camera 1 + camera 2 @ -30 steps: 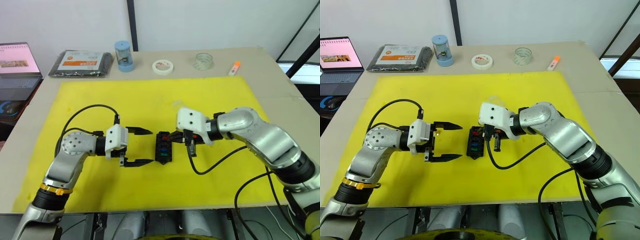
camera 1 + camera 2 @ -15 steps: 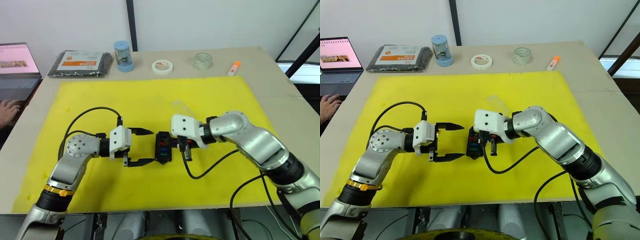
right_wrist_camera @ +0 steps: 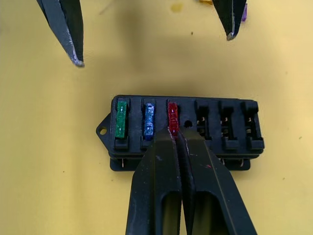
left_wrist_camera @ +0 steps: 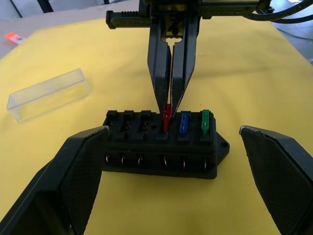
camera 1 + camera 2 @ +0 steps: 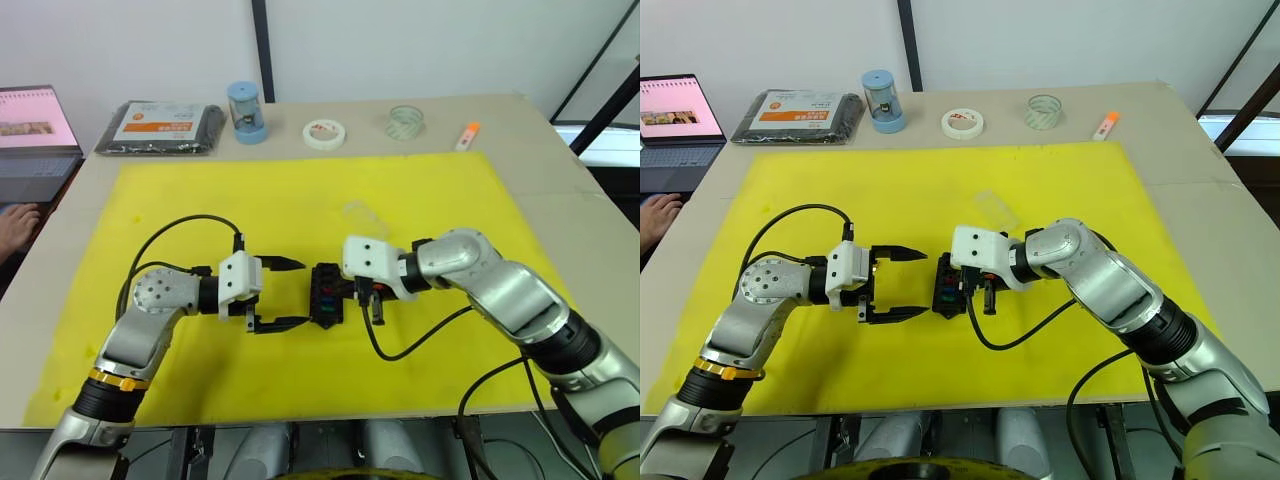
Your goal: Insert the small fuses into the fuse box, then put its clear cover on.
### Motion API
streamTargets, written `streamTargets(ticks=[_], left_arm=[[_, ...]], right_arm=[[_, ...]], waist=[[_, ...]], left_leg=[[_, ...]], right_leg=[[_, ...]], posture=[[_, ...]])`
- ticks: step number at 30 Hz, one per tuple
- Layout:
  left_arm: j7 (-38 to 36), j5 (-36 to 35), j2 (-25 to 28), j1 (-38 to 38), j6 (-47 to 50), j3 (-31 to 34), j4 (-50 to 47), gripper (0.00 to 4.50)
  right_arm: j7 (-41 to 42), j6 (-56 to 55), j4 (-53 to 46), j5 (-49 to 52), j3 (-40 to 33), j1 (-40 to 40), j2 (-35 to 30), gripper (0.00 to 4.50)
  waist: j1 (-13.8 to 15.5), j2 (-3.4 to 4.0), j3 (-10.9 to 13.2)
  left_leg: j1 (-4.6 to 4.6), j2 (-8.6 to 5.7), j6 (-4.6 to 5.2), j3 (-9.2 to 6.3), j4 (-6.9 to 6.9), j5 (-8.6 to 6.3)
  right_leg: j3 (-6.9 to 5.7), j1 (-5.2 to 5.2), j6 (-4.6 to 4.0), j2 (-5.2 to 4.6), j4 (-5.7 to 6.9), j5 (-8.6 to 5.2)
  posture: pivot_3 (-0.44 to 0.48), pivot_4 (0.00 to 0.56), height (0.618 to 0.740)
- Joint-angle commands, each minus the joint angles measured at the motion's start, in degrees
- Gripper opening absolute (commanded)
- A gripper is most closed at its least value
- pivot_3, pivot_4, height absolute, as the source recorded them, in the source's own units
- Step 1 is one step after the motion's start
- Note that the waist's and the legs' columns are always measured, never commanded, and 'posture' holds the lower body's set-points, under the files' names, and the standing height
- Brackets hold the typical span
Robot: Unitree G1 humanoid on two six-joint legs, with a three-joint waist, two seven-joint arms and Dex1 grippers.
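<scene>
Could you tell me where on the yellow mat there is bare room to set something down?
The yellow mat is bare along its far-left stretch below the black packet, and along its near edge. It is crowded mid-mat, around the fuse box, both end effectors and the clear cover.

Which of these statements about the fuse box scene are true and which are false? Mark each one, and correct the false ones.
1. The right end effector is shut on the red fuse. True.
2. Five fuses stand in the fuse box. False: three do, green, blue and red.
3. The left end effector is open beside the fuse box. True.
4. The clear cover sits on the fuse box. False: it lies apart on the yellow mat.
5. Three slots in the fuse box are empty. True.
</scene>
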Motion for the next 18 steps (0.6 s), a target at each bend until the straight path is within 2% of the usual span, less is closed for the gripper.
streamTargets(ticks=[1,16,18], left_arm=[[-0.69,-1.01,0.14,0.09,-2.11,0.73,0.40,4.48],[-0.73,-1.23,0.17,-0.53,-2.25,0.55,0.02,4.48],[-0.47,-1.29,0.02,-0.76,-1.93,0.35,-0.39,4.50]], right_arm=[[0.30,-0.62,-0.14,-0.77,-0.47,-0.08,0.24,0.00],[0.75,-0.36,1.04,-2.44,0.80,-0.44,1.66,0.00],[1.14,-0.89,0.92,-2.09,0.39,-0.38,1.79,0.49]], waist=[[0.01,0.00,0.00],[-0.13,-0.01,-0.01],[-0.12,-0.01,-0.01]], left_leg=[[0.00,0.00,0.00,0.00,0.00,0.00],[0.07,0.01,0.00,0.00,0.00,0.00],[0.07,0.01,0.00,0.00,0.00,0.00]], right_leg=[[0.00,0.00,0.00,0.00,0.00,0.00],[0.00,0.04,0.00,0.01,0.02,0.00],[0.00,0.04,0.00,0.01,0.02,0.00]], posture=[[0.000,0.150,0.740],[0.000,0.150,0.740],[0.000,0.150,0.740]])
